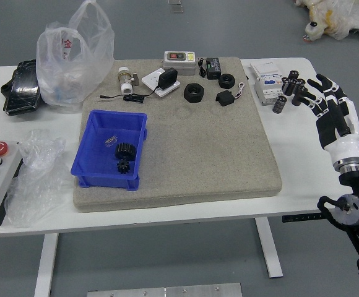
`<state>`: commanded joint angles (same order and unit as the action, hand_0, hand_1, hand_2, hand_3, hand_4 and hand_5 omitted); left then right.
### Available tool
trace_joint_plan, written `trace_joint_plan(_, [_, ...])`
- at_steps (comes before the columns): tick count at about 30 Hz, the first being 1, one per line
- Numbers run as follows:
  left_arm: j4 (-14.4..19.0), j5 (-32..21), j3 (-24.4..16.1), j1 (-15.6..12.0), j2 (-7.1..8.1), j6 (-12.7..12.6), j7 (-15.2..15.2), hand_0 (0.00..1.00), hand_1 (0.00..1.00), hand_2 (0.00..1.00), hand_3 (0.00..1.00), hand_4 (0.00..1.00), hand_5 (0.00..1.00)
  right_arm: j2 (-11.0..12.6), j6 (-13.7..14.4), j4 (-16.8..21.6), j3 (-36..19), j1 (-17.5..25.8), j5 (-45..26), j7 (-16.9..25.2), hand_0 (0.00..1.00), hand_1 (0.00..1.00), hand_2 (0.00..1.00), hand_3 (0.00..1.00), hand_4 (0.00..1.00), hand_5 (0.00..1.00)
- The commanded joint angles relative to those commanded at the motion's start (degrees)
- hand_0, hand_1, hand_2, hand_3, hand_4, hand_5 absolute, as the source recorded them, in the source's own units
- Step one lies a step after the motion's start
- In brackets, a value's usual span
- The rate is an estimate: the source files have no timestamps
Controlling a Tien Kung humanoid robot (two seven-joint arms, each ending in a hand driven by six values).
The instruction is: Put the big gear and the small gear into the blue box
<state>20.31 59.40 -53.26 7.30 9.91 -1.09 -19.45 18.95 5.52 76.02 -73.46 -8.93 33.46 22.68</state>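
- As both look stiff, I'd grip the big black toothed gear [125,151] and small black gear [123,166] by their rims.
- My right hand [337,121] is empty, fingers spread.

Right hand [328,105]: white shell, black fingers; black arm [353,216], round joints.

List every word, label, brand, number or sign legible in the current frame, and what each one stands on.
"金", in red, on the clear plastic bag; the smaller red print beneath it is too blurred to read.
White box at the right: print too small to read.
Grey-white device at the back: panel marks too small to read.
Black adapter: pale label, too small to read.
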Motion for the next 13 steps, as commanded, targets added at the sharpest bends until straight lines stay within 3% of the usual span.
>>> trace_joint_plan(6, [-0.2, -1.9, 1.2, 0.6, 0.09, -0.4, 1.0, 0.692, 0.621, 0.599, 0.721, 0.695, 0.404, -0.1, 0.2, 0.0, -0.1, -0.7, 0.0, -0.1, 0.529, 0.513, 0.609, 0.647, 0.654, 0.342])
trace_joint_plan(13, [-1.1, -7.0, 5.6, 1.9, 0.58, -0.7, 4.5, 0.692, 0.625, 0.603, 0.722, 0.695, 0.404, -0.2, 0.7, -0.5, -0.4, -0.6, -0.3, -0.3, 0.505, 0.508, 0.606, 0.649, 0.646, 0.343])
